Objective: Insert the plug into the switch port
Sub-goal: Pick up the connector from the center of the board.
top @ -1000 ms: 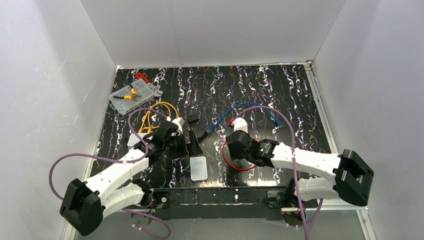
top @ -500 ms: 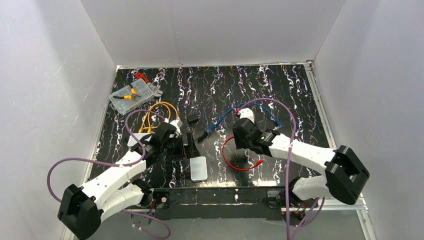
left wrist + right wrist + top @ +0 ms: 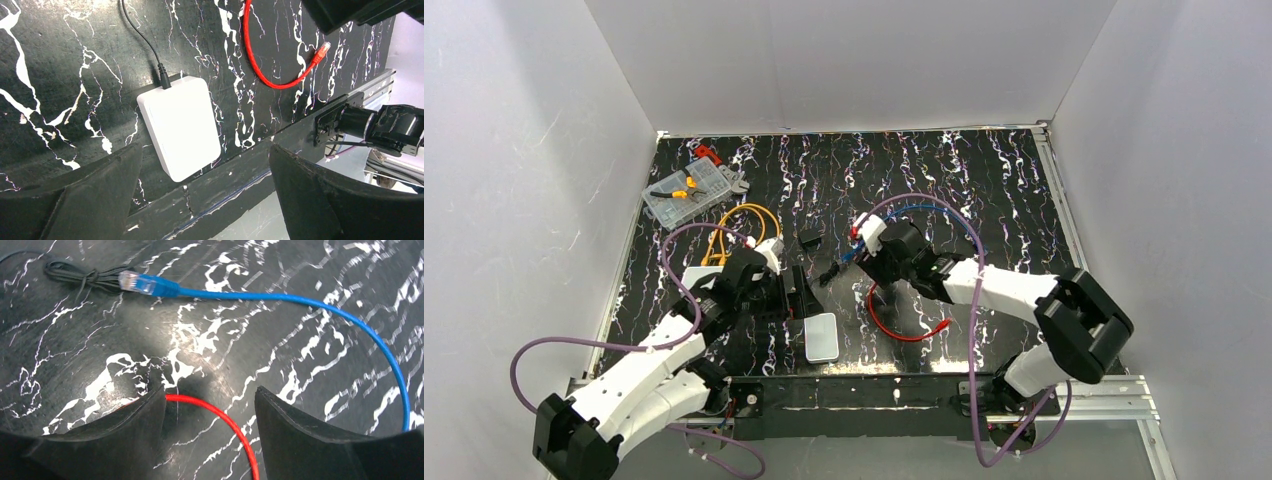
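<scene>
- The right gripper (image 3: 210, 392) hangs low over the table (image 3: 300, 270) with its two fingers spread. Nothing is between them except a loop of red cable (image 3: 215, 410) passing underneath, so it is pinching neither cable.
- Just ahead of it the blue plug (image 3: 137, 282) lies flat on the table, free of either gripper. I take this to be the plug it is after, since the wrist is aimed that way (though the red cable's own plug (image 3: 324, 48) also lies loose near the front rail, so I would not swear to it).
- The blue plug's long axis runs along the table top. Its clear tip points towards the left arm's side, at a small bundle of black cord (image 3: 75, 275). The blue cable (image 3: 250, 295) trails away behind it and curves round.
- The switch (image 3: 180, 127) lies flat close to the near edge, between the two arm bases, with its long sides running roughly near to far. A power lead (image 3: 161, 75) goes into its far short edge.
- No view shows the network sockets, so I cannot say which edge the plug has to meet.
- The left gripper (image 3: 205, 150) hovers by the switch with its fingers set wide apart and holds nothing. My guess is that it waits there to steady the box when the plug is pushed in.
- As they lie now, plug and switch are apart. The plug would have to be lifted, carried across and turned to line up with the socket edge.
</scene>
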### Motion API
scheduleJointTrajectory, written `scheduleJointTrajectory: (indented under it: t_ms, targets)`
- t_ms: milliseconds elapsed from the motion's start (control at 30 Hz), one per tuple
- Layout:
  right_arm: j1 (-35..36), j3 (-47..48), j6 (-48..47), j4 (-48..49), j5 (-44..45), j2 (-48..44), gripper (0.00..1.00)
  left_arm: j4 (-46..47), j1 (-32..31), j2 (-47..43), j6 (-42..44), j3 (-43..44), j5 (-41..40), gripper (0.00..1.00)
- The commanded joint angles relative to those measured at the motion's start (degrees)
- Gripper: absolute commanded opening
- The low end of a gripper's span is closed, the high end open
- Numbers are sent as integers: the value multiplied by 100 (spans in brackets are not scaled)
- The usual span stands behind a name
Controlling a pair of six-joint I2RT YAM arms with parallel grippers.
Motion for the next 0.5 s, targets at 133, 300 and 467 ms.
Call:
scheduleJointTrajectory:
  t_ms: [133, 300, 467]
  targets:
    - [-235, -136, -2593, 1153, -2211, 341, 72, -96, 11, -199, -7, 130, 129, 98]
    - [-536, 26, -3424, 1171, -3094, 652, 68, -184, 9, -300, 61, 182, 121, 98]
    - [-656, 388, -3921, 903, -3739, 983, 65, -325, 31, -402, 158, 227, 2, 98]
